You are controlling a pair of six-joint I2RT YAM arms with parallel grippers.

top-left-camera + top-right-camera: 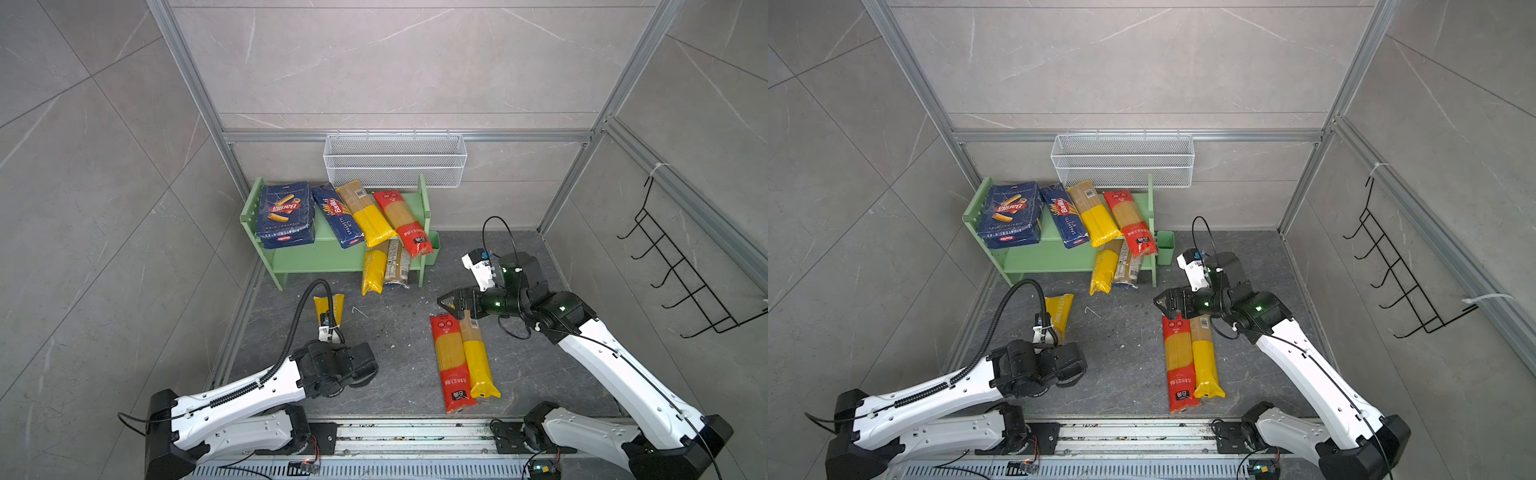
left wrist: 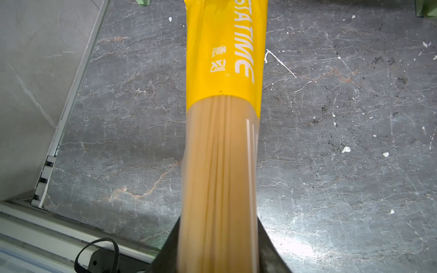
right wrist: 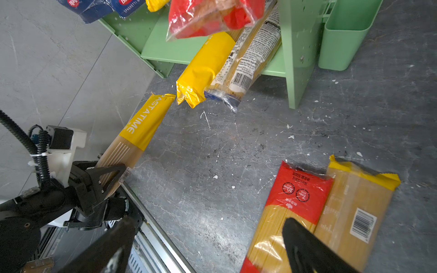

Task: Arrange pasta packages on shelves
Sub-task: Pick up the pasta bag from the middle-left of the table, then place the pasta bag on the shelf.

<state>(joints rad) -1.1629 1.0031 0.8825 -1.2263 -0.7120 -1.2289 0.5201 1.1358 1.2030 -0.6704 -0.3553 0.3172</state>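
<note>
So that its free end leads shelfward, left fingers [image 3: 111,172] clamp the yellow-ended clear spaghetti bag [image 2: 222,141]. Right fingers [image 3: 307,245] stand apart, empty.

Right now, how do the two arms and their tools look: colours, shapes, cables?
Both arms have white shells, the left arm and the right arm, with black joints. The left tool and right tool are black, with flat triangular fingers. A ribbed black hose runs along the left arm; a thin black cable loops over the right. Green lights glow on the right wrist.
</note>
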